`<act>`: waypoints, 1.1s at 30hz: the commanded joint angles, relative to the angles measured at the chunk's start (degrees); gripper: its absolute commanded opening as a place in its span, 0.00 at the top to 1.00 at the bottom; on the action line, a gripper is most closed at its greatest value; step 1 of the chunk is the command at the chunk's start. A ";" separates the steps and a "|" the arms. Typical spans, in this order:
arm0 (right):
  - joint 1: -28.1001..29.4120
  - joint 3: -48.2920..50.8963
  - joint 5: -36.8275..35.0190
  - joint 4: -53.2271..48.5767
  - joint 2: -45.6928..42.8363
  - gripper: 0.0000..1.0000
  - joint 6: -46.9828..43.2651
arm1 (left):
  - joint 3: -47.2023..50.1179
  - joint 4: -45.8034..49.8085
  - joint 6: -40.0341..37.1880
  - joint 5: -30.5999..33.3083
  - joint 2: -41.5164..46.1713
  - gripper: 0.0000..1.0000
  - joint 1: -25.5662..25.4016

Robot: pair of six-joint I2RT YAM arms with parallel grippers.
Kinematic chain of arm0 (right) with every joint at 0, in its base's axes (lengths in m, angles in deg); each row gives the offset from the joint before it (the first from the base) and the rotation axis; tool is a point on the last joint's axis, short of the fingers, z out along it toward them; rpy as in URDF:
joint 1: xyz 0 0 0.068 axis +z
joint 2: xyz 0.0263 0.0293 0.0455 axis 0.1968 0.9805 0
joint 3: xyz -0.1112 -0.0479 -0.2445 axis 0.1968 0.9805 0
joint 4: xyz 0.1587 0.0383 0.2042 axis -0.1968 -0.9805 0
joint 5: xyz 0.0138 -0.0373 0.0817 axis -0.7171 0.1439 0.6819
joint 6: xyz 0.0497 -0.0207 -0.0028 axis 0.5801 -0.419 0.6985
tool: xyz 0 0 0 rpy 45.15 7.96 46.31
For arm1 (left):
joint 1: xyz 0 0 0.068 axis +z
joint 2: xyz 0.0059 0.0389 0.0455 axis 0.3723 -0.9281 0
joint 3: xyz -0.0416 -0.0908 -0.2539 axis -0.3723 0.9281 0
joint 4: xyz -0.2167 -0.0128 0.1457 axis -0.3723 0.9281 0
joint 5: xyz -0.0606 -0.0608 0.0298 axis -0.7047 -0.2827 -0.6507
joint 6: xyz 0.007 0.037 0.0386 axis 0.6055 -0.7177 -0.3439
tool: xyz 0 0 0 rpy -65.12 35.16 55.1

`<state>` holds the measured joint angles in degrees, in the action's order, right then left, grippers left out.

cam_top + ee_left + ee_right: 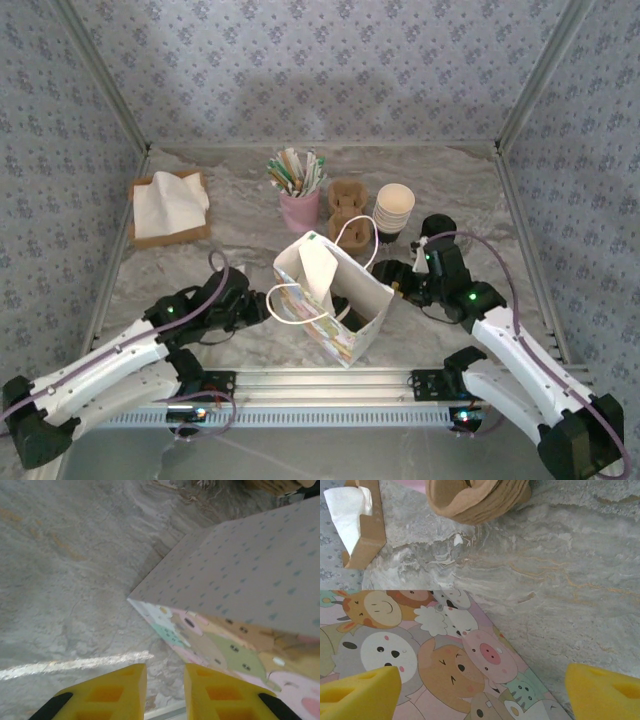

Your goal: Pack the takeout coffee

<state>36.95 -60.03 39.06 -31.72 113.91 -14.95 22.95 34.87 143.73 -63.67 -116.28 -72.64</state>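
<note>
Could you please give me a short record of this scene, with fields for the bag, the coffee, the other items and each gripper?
bag: gift bag printed with cartoon animals, standing open in the middle
coffee: black-lidded cup, partly hidden inside the bag
other items: pink holder of straws, pulp carrier, stacked lidless cups, napkins
left gripper: near the bag's corner, jaws narrow, nothing between
right gripper: at the bag's printed side, jaws wide, empty
</note>
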 commanded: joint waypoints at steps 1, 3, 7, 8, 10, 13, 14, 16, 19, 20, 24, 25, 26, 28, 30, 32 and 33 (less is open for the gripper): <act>0.58 0.88 -1.28 0.80 -0.11 0.13 -0.26 | 0.14 -6.90 -0.59 -1.79 -1.09 0.74 1.61; 0.63 1.23 -1.41 0.65 -0.26 0.13 -0.19 | -0.13 -9.07 -0.82 -2.78 -2.91 0.74 2.42; 0.61 1.82 -2.02 -0.07 -0.90 0.13 -0.26 | -1.29 -13.70 -1.18 -4.26 -7.29 0.75 2.69; 0.58 1.97 -2.18 -0.24 -0.95 0.13 -0.18 | -1.79 -14.32 -1.39 -4.36 -8.26 0.75 2.69; 0.49 2.22 -2.40 -0.52 -1.32 0.13 -0.22 | -2.93 -15.30 -1.84 -4.23 -10.17 0.75 2.83; 0.28 2.56 -2.71 -0.88 -1.62 0.13 -0.20 | -4.30 -16.57 -2.51 -4.32 -12.50 0.75 3.78; 0.20 2.69 -2.81 -0.99 -1.64 0.13 -0.16 | -4.66 -17.05 -2.73 -4.34 -13.15 0.75 4.12; 0.06 2.98 -3.15 -1.30 -1.84 0.13 -0.13 | -5.35 -18.89 -3.13 -4.88 -15.26 0.75 5.22; -0.30 3.25 -3.68 -2.11 -2.19 0.13 -0.22 | -7.00 -22.33 -3.26 -6.20 -19.09 0.75 6.13; -0.44 3.31 -3.70 -2.34 -2.29 0.13 -0.23 | -7.58 -23.18 -3.33 -6.50 -20.27 0.76 6.25; -1.07 4.05 -3.54 -2.26 -2.66 0.12 -0.19 | -11.59 -26.35 -4.06 -7.80 -26.23 0.76 6.47; -1.27 4.25 -3.42 -2.12 -2.67 0.12 -0.14 | -12.66 -26.97 -4.21 -8.01 -27.72 0.76 6.59; -1.43 4.43 -3.36 -1.85 -2.65 0.12 -0.13 | -13.45 -27.58 -4.34 -8.25 -28.88 0.76 6.70; -1.76 4.80 -3.34 -1.21 -2.54 0.12 0.14 | -15.11 -29.02 -4.44 -8.69 -31.53 0.76 6.84; -1.94 5.23 -3.28 -0.71 -2.24 0.12 0.29 | -16.27 -30.65 -4.22 -9.04 -34.07 0.77 6.84; -2.13 5.72 -3.18 -0.09 -2.04 0.12 0.45 | -17.57 -32.72 -3.89 -10.32 -36.79 0.77 6.94; -2.27 6.07 -3.17 0.27 -2.01 0.12 0.44 | -18.34 -33.68 -3.71 -10.94 -38.14 0.77 6.98</act>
<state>35.18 -55.05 36.50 -32.02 111.87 -14.95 7.48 5.82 140.69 -72.19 -151.98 -66.04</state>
